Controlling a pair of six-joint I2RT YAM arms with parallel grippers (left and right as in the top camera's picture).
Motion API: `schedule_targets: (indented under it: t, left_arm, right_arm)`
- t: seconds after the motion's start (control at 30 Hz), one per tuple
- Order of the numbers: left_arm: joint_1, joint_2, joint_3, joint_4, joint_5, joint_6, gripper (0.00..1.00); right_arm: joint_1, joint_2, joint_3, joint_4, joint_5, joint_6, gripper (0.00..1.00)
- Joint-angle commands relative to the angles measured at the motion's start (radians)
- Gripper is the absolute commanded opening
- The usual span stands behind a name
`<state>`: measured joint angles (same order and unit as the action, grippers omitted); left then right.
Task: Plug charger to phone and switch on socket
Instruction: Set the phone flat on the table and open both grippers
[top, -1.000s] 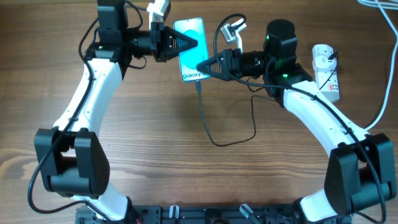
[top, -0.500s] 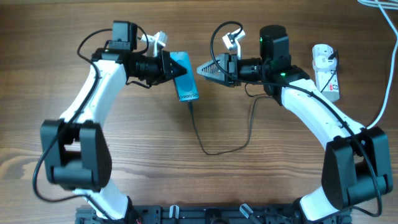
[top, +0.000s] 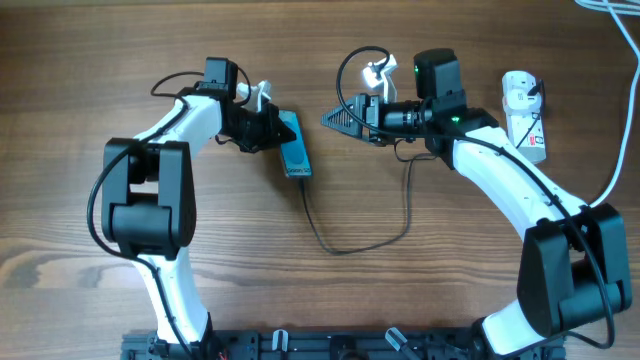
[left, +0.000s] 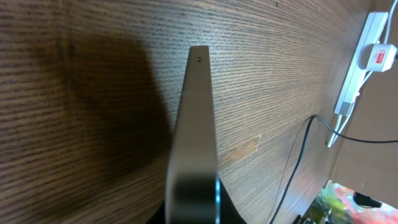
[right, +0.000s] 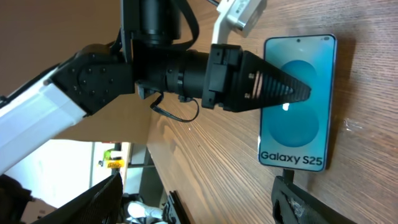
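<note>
The phone (top: 295, 152) is tilted up on its edge, left of the table's middle. My left gripper (top: 282, 132) is shut on it from the left. The left wrist view shows the phone (left: 194, 124) edge-on. In the right wrist view its "Galaxy S25" screen (right: 297, 134) faces me, with the left gripper (right: 280, 90) pinching it. The charger, a thin black cable (top: 335, 246), runs from the phone's lower end in a loop toward the right arm. My right gripper (top: 334, 118) is open and empty, right of the phone. The white socket (top: 524, 118) lies at the far right.
A thick white cord (top: 622, 110) curves along the right edge of the table. A white plug sits on the socket's far end. The socket also shows in the left wrist view (left: 364, 53), with a red marking.
My left gripper has carried the phone down and a little toward me and turned it from flat to on edge. My right gripper has come down a little and is open.
</note>
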<state>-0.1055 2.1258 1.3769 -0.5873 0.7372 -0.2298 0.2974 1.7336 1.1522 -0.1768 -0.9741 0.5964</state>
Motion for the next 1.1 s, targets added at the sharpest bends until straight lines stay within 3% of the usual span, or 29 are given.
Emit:
schedule_targets:
  t: [0.0, 0.07, 0.33, 0.47, 0.63, 0.93, 1.07]
  left_arm:
    - [-0.002, 0.024, -0.005, 0.002, 0.009, 0.005, 0.04]
    - [-0.002, 0.029, -0.005, -0.003, 0.009, 0.005, 0.04]
    - [-0.002, 0.033, -0.005, -0.003, 0.008, 0.006, 0.35]
    - [-0.002, 0.033, -0.005, -0.003, 0.002, 0.006, 0.42]
    - [-0.002, 0.033, -0.005, -0.016, -0.093, 0.005, 0.49]
    - [-0.001, 0.029, 0.0, -0.042, -0.216, 0.006, 0.82]
    - [0.001, 0.006, 0.032, -0.084, -0.276, 0.006, 0.86]
  right_arm:
    - [0.002, -0.019, 0.016, -0.01, 0.035, -0.022, 0.77]
    - [0.002, -0.019, 0.016, -0.012, 0.035, -0.022, 0.77]
    - [0.002, -0.019, 0.016, -0.033, 0.036, -0.047, 0.77]
    - [0.002, -0.019, 0.016, -0.047, 0.048, -0.048, 0.77]
    - [0.002, -0.019, 0.016, -0.07, 0.062, -0.058, 0.78]
    - [0.002, -0.019, 0.016, -0.089, 0.087, -0.073, 0.78]
    - [0.002, -0.019, 0.016, -0.143, 0.141, -0.097, 0.77]
